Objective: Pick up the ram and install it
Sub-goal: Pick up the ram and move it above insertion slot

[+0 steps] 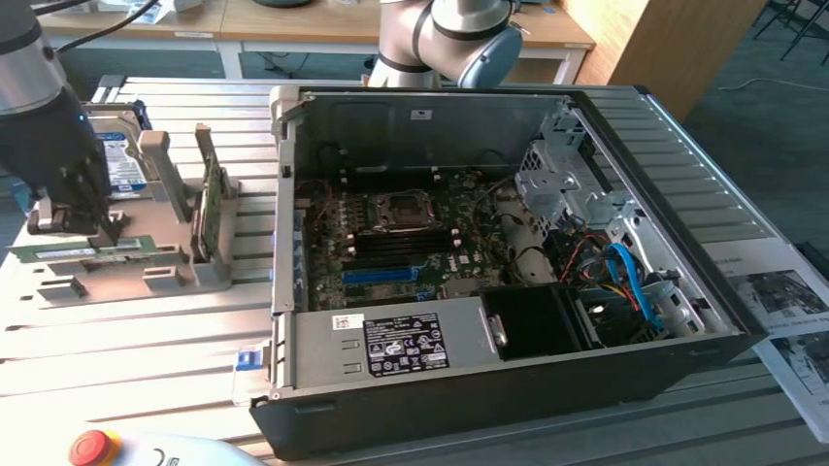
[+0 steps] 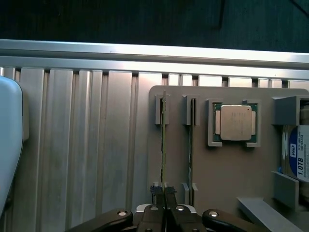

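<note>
The ram [image 2: 163, 140] is a thin green stick held on edge above the grey holder [image 2: 227, 179]. In the exterior view it shows as a green strip with a pale label [image 1: 81, 251] at the holder's front, on the exterior view's left. My gripper [image 2: 164, 191] is shut on the ram's near end, with a dark fingertip pressed on each side. From outside, the gripper [image 1: 93, 225] hangs straight down over that stick, which is already lifted out of the holder. The open computer case [image 1: 725, 330] with its motherboard and blue slot strip [image 1: 383, 275] lies to the exterior view's right.
A second thin stick [image 2: 191, 145] stands in the neighbouring slot. A processor [image 2: 235, 122] and a hard drive [image 2: 298, 157] also rest in the holder, and a taller green card [image 1: 205, 204] stands upright. A red stop button [image 1: 91, 447] sits at the front. Ribbed metal tabletop [image 1: 143, 340] surrounds everything.
</note>
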`<state>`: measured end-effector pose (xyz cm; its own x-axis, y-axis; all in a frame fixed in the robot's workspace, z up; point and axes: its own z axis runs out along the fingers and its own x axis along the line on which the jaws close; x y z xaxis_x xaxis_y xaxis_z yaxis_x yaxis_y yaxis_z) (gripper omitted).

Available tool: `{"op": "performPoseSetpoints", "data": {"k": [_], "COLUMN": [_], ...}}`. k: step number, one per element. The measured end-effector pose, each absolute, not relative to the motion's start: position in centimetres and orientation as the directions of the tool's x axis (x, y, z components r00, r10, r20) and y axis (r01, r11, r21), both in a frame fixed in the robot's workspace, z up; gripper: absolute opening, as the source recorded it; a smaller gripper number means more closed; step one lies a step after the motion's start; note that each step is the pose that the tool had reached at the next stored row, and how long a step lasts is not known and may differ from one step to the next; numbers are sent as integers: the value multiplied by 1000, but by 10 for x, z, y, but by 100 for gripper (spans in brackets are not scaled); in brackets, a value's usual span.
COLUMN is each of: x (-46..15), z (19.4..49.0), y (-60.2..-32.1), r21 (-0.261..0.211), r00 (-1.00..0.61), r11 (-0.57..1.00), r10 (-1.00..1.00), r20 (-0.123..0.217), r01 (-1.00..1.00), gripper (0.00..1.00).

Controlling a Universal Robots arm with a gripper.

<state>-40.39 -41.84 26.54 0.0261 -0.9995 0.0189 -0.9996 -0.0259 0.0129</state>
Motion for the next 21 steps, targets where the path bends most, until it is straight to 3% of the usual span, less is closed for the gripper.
{"op": "performPoseSetpoints", "data": {"k": [21], "x": [-403], "z": [323], "y": [-418], "r21": [13], "r00": [24], "r11": [-24], "r10": [-999], "r20": [25], "r01": [-1000], "gripper": [12]}}
